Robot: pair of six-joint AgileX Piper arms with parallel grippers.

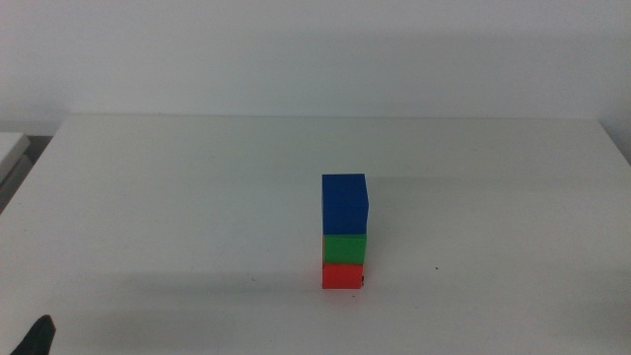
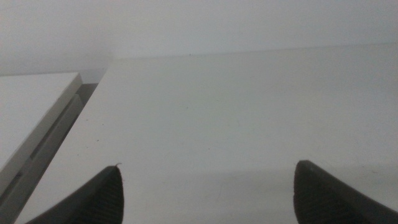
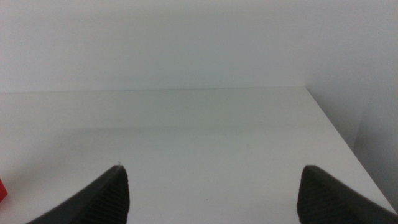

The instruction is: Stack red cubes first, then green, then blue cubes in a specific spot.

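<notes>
The red cube [image 1: 342, 275] sits on the tabletop [image 1: 177, 207] with the green cube [image 1: 344, 248] on it and the blue cube [image 1: 345, 203] on top. Both the left gripper [image 2: 208, 199] and right gripper [image 3: 211, 199] wait wide open, empty, well apart. The narrow tower could topple if a returning arm or table jolt nudges it.

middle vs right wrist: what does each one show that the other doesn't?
Only the middle view shows the full stack: blue cube on green cube on red cube, plus the left gripper tip at the bottom-left corner.
Only the right wrist view shows the right gripper, jaws wide apart and holding nothing, and the table's far right corner.
Both show the white table and the red cube, though the wrist view catches just a sliver at its edge.
</notes>
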